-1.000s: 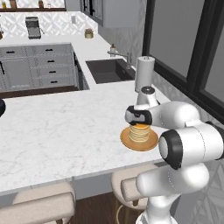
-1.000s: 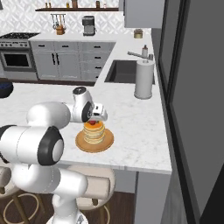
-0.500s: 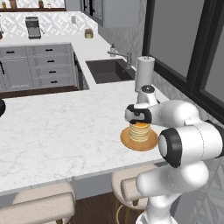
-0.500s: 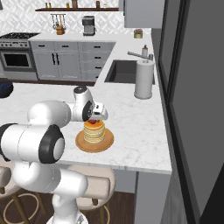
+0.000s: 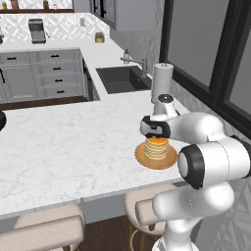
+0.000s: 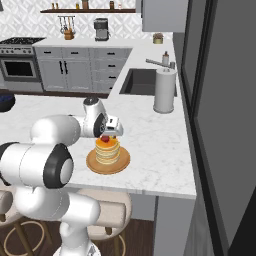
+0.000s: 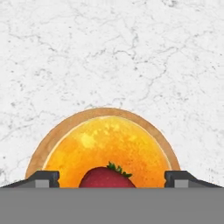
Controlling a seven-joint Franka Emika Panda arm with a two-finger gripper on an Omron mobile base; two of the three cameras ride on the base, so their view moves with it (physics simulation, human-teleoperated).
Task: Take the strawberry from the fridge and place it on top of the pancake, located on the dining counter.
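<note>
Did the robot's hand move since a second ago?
Yes. In both base views the gripper has risen slightly above the pancake. The jaws sit wide apart around the strawberry.

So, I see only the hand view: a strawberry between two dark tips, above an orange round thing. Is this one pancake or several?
Observer: Several. The right base view shows the pancake as a short stack on a round brown plate.
Operator: Is the strawberry already resting on it?
Observer: It looks so. In that view the strawberry sits at the top of the stack, right under the gripper.
Operator: What stands near the plate?
Observer: A paper towel roll stands upright behind it on the dining counter, apart from the plate, near the dark sink.
</note>
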